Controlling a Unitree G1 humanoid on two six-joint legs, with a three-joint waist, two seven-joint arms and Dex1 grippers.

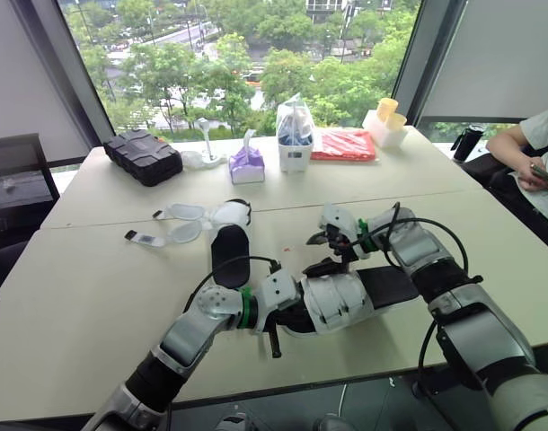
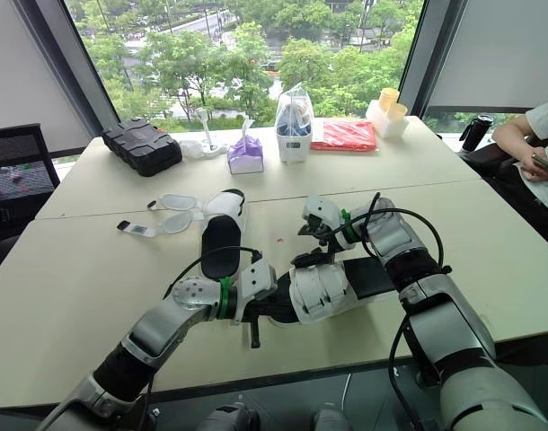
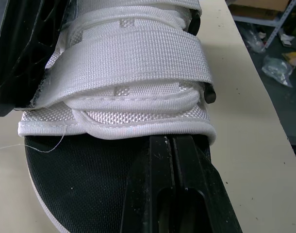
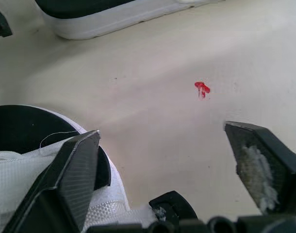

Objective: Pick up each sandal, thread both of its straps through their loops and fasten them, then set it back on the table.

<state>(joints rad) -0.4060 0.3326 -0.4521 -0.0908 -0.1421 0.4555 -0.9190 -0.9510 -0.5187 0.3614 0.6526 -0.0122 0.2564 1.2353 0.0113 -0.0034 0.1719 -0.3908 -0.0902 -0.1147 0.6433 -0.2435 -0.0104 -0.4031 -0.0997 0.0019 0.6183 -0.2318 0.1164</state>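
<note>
1. Two white straps (image 3: pixel 133 63) lie fastened across the near sandal (image 1: pixel 339 301), black-soled, near the bench (image 1: pixel 85 296) front.
2. Left gripper (image 3: pixel 171 141) fingers are pressed together, tips over its insole.
3. Right gripper (image 4: pixel 161 130) fingers gape wide, empty, beside its white upper.
4. Beyond, the second sandal (image 1: pixel 229 250) lies flat, black insole bare, its straps splayed loose.

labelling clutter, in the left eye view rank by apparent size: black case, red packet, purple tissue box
1. black case
2. red packet
3. purple tissue box
The last two look close, so that order is unsure.
</note>
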